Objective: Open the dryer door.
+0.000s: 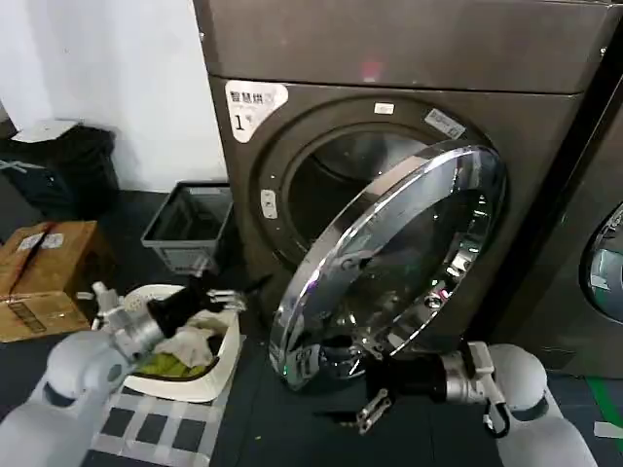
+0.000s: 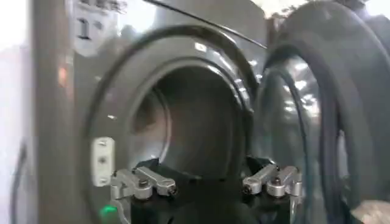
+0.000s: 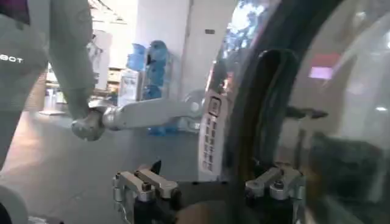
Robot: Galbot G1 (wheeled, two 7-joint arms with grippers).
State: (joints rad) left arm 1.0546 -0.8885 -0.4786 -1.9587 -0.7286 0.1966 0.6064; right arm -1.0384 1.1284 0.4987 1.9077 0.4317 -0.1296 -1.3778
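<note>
The dryer (image 1: 389,58) is a bronze-grey machine with a white "1" sticker (image 1: 253,105). Its steel drum (image 1: 336,180) is exposed. The dryer door (image 1: 409,263), a chrome ring around dark glass, stands swung partway out toward me, hinged on the right. My right gripper (image 1: 362,387) is low at the door's bottom edge and open. In the right wrist view the door's dark rim (image 3: 247,122) passes between the spread fingers of the right gripper (image 3: 210,182). My left gripper (image 1: 232,297) hovers left of the door. It is open and empty, and faces the drum opening (image 2: 189,122).
A white basket (image 1: 230,352) of laundry sits on the floor under my left arm. A grey crate (image 1: 190,229) stands beside the dryer, with a cardboard box (image 1: 44,277) farther left. A neighbouring dark machine (image 1: 594,243) stands close on the right.
</note>
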